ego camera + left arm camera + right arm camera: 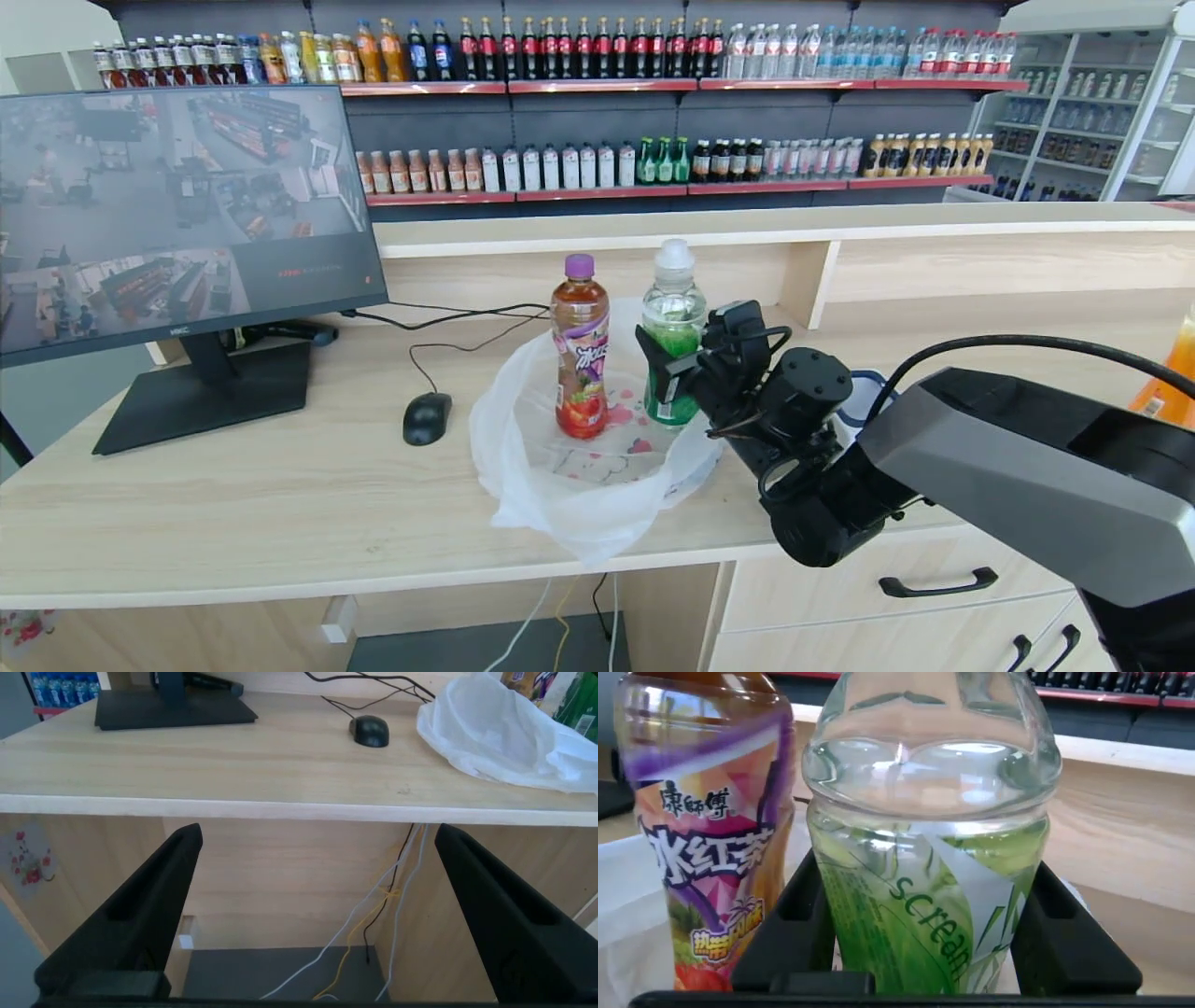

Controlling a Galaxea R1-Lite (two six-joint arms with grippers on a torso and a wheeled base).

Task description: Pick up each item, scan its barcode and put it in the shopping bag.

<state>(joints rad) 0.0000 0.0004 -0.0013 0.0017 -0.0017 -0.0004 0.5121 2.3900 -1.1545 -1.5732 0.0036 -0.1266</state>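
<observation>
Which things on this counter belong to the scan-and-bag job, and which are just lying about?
Job:
- white plastic shopping bag
- red tea bottle with purple cap, standing in the bag
- green clear bottle with white cap, held by the right gripper

Lying about:
- black computer mouse
- black flat monitor
- rows of drink bottles on the back shelves
</observation>
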